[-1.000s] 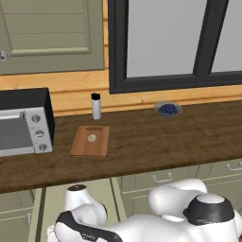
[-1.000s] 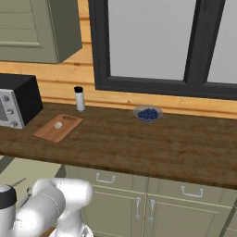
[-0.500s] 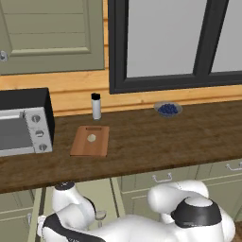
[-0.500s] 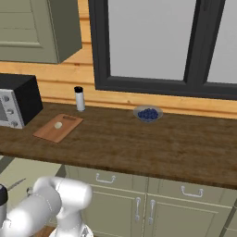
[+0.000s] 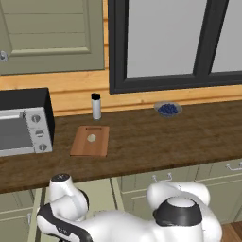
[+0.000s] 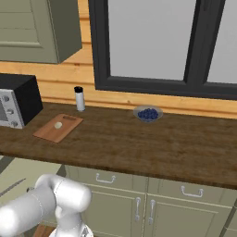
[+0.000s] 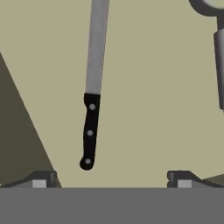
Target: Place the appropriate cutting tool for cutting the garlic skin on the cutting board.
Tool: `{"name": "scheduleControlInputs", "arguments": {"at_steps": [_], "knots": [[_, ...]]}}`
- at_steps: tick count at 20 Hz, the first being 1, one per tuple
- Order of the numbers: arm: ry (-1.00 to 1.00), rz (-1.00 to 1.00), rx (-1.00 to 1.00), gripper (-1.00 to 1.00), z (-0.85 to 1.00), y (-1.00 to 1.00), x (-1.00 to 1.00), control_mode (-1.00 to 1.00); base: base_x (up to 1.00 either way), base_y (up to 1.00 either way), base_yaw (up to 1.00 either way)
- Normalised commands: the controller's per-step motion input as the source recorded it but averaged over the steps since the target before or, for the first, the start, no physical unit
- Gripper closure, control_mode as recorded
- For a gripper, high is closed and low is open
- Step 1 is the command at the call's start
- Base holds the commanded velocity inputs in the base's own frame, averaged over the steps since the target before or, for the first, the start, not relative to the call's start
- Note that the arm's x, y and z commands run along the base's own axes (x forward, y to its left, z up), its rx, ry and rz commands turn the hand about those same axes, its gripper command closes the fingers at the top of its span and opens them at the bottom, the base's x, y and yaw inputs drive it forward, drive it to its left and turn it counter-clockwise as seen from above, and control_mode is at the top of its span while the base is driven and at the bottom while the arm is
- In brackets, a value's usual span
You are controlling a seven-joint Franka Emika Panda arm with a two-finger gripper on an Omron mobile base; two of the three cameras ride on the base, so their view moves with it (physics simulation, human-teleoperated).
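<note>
The knife lies on the olive floor of a drawer, its black riveted handle nearest me and its long grey blade running up out of the hand view. My gripper hovers over the handle's end, open, with one fingertip on each side and nothing between them. On the counter lies the reddish-brown cutting board. The small pale garlic rests on it. My arm reaches down below the counter's front edge at the left.
A short silver round-headed utensil lies right of the knife in the drawer. On the counter stand a toaster oven, a white shaker behind the board, and a bowl of blueberries.
My arm has moved further left at the counter's edge. The board, the garlic and the other counter things have not moved.
</note>
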Motion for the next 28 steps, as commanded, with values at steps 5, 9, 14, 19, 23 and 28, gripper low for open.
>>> {"name": "scheduleControlInputs", "arguments": {"at_steps": [5,9,14,19,23,28], "knots": [[-0.01,0.0,0.0,-1.0,-0.42,-0.03,0.03,-1.0,0.0,0.0,0.0],[0.0,0.0,0.0,-1.0,-0.36,0.0,0.2,-1.0,0.0,0.0,0.0],[0.0,0.0,-0.02,-1.0,-0.33,0.05,0.18,-1.0,0.0,0.0,0.0],[-0.03,0.0,0.0,-1.0,-0.24,0.13,0.15,-1.0,0.0,0.0,0.0],[-0.02,0.0,0.0,-1.0,-0.23,0.17,0.17,-1.0,0.0,0.0,0.0],[-0.01,0.0,0.0,-1.0,-0.34,0.06,0.13,-1.0,0.0,0.0,0.0]]}}
